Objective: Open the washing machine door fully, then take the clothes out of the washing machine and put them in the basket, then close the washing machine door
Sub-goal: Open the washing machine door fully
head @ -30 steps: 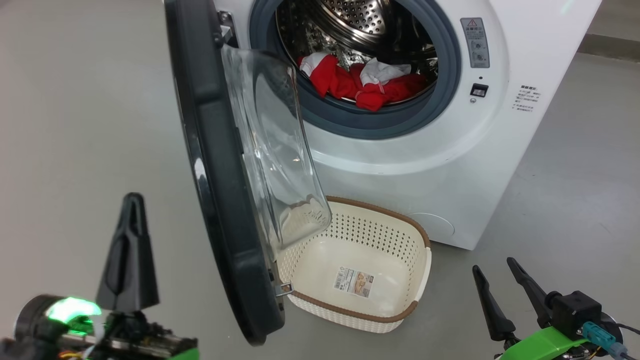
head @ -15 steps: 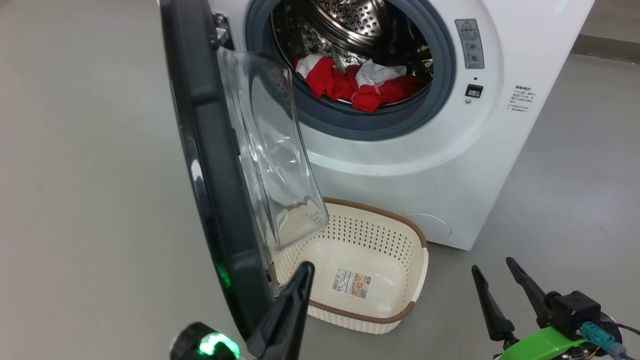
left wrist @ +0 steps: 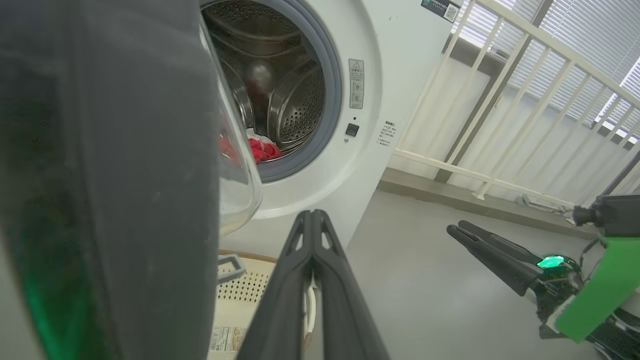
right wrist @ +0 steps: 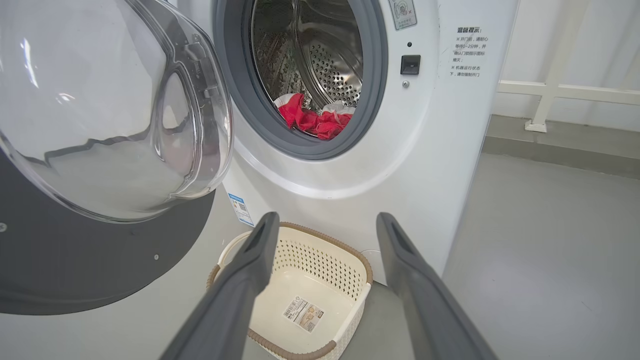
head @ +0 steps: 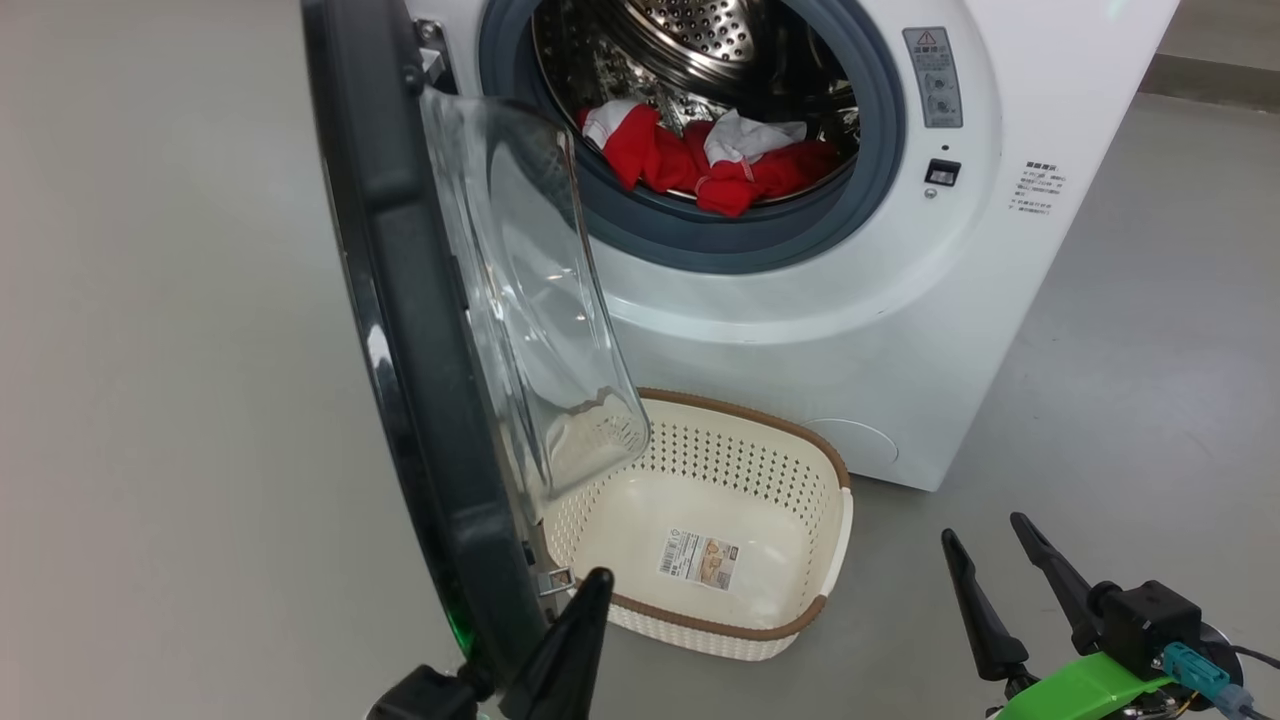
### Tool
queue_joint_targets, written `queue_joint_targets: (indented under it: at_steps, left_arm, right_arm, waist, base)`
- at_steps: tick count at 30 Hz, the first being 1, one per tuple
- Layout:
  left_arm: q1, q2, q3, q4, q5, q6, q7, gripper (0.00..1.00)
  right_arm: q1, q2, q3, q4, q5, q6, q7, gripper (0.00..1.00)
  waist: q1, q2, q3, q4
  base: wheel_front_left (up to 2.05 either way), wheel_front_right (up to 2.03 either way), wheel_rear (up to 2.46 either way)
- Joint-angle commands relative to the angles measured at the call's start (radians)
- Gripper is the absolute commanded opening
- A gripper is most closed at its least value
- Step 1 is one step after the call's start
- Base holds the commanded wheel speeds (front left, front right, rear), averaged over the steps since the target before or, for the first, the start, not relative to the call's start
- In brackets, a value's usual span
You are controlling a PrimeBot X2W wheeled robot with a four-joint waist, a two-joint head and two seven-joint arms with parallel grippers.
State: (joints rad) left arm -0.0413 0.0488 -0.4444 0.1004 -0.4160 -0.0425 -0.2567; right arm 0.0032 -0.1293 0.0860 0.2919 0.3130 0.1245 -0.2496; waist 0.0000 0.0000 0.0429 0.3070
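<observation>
Door point(head: 400, 300) is half open, thin edge pointing near. L gripper point(head: 588, 590), fingers pressed together w/ nothing held, sits just right of its near bottom rim, so the push goes left. R gripper point(head: 982, 528) is spread wide, empty, well off right. Clothes point(head: 700, 165) lie far inside washer point(head: 900, 300); basket point(head: 740, 415) on floor below.

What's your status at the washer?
Left gripper shut, empty, at lower edge of washing machine door. Right gripper open, empty. Clothes in drum, basket empty. Door stands partly over basket.
</observation>
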Motion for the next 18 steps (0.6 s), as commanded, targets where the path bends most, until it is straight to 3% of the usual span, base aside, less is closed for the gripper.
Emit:
queue_joint_targets:
  at_steps: [1, 18]
  left_arm:
    - [-0.038, 0.001, 0.039, -0.008, -0.011, 0.011, -0.005, 0.00]
    - [-0.024, 0.001, 0.162, 0.037, -0.006, 0.040, -0.005, 0.00]
  right_arm:
    - [-0.017, -0.012, 0.022, -0.027, -0.009, 0.006, -0.012, 1.00]
    - [-0.020, -0.009, 0.019, -0.035, -0.011, 0.006, -0.012, 1.00]
  waist:
    - [0.0000, 0.0000, 0.001, 0.000]
    - [0.0000, 0.0000, 0.013, 0.025]
  base:
    - [0.00, 0.00, 0.00]
    - [0.00, 0.00, 0.00]
